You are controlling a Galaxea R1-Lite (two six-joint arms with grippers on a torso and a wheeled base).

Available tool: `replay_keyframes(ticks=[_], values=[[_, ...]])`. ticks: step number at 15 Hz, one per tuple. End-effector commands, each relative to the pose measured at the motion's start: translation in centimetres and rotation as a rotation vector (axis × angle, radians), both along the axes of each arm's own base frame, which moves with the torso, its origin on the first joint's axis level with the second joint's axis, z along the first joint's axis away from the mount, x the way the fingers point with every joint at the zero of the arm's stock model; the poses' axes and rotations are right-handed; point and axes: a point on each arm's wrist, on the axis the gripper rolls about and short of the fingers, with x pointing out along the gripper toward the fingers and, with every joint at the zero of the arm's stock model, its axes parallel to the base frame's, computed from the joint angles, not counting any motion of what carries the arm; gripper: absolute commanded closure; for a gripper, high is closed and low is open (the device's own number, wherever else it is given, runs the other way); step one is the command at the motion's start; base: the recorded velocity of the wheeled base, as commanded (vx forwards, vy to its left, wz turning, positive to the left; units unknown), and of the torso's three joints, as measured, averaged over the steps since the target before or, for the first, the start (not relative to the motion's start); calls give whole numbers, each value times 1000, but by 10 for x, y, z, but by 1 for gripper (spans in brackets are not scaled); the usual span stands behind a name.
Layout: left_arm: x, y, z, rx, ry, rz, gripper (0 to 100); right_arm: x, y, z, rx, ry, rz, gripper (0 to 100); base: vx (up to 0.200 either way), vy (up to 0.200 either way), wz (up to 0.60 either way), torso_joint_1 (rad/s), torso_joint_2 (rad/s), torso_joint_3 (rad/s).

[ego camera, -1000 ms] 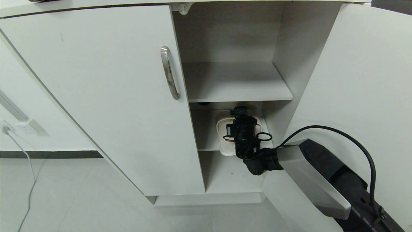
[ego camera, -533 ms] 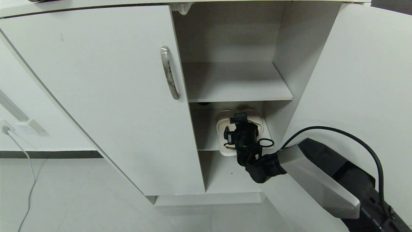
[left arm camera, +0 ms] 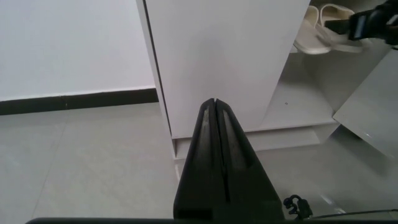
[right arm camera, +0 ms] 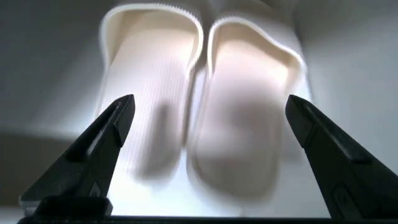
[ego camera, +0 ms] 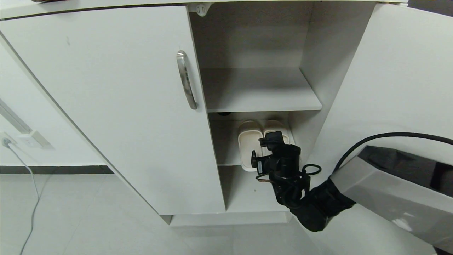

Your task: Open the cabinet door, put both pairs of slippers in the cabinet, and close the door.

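Note:
A pair of cream slippers [ego camera: 252,140] lies side by side on the middle shelf of the white cabinet [ego camera: 258,88], heels at the shelf's front edge. My right gripper [ego camera: 272,141] hangs just in front of that shelf, open, nothing between its fingers. In the right wrist view the slippers [right arm camera: 205,99] lie beyond my right gripper [right arm camera: 208,121], whose fingers stand wide apart. The right cabinet door [ego camera: 396,85] stands open; the left door [ego camera: 106,102] with its metal handle [ego camera: 185,79] is closed. My left gripper [left arm camera: 215,112] is shut, low above the floor, facing the cabinet's base [left arm camera: 249,134].
The upper shelf [ego camera: 258,88] and bottom compartment [ego camera: 247,191] hold nothing. A grey cable [ego camera: 32,198] runs from a wall socket [ego camera: 5,142] down across the tiled floor [ego camera: 88,230] at the left. The open door stands close to my right arm.
My right gripper has let go of the slippers and drawn back out of the shelf, toward me and downward. The slippers stay on the middle shelf.

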Motion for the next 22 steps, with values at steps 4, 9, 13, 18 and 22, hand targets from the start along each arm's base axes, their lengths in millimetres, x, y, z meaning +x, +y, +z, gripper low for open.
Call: replay_keyframes(ticks=[4,9,13,18,22], values=[[0,0,0,0,1,0,100,-80,-26,21,23,-22,93,0,0,0,0,0,0,0],[0,0,0,0,1,0,100,-93,-24,25,21,-27,129,0,-160,0,0,1,3,3],[0,0,0,-15,2,3,100,-96,-26,28,26,-31,127,0,-100,0,0,-1,0,0],[0,0,0,-20,2,14,100,-102,-27,29,23,-27,138,0,0,0,0,0,0,0],[0,0,0,-18,2,14,100,-106,-26,30,22,-26,148,0,0,0,0,2,1,32]])
